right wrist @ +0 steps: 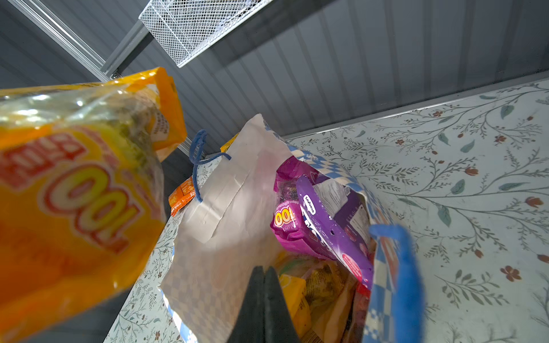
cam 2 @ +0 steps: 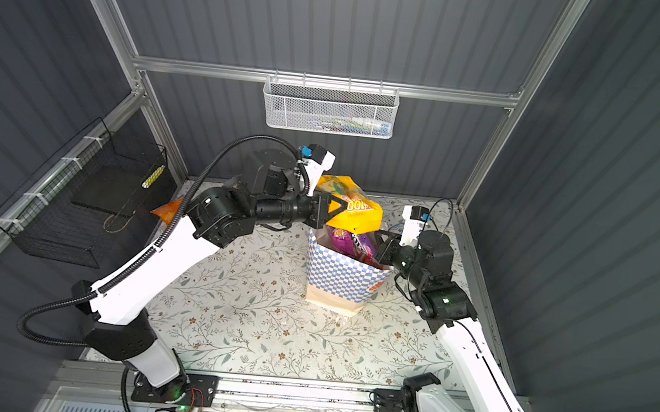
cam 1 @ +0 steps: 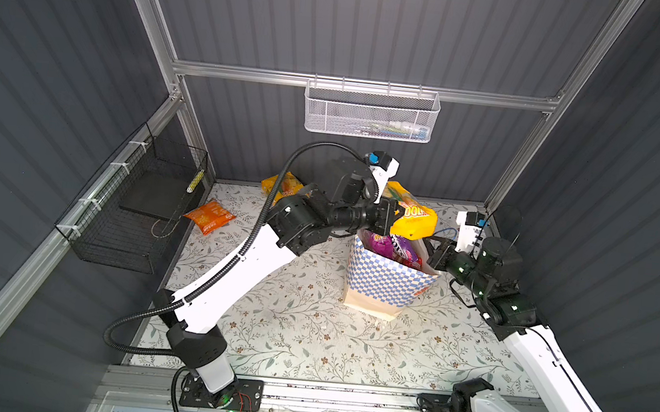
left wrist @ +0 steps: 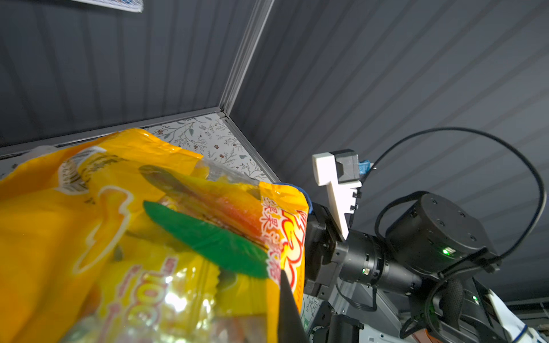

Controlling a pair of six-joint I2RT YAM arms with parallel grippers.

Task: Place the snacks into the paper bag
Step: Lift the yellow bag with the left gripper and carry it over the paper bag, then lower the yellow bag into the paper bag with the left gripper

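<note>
My left gripper (cam 1: 396,218) is shut on a yellow snack packet marked "100" (cam 1: 412,218) (left wrist: 118,237), held in the air over the open paper bag (cam 1: 387,280). One black finger (left wrist: 287,314) shows against the packet. The bag is blue-and-white checkered and stands upright; a purple packet (right wrist: 335,225), a magenta-red "100" packet (right wrist: 291,222) and other snacks sit inside. At the bag's right rim, my right gripper (cam 1: 435,245) (right wrist: 264,273) is shut, its tips pointing into the mouth with nothing visible between them. On the table lie a small orange packet (cam 1: 210,216) and another yellow packet (cam 1: 282,185).
A black wire basket (cam 1: 131,211) hangs on the left wall. A white mesh basket (cam 1: 371,113) hangs on the back rail. The table (cam 1: 306,338) has a floral cover and grey walls on three sides. The bag's blue cord handle (right wrist: 398,267) hangs near my right gripper.
</note>
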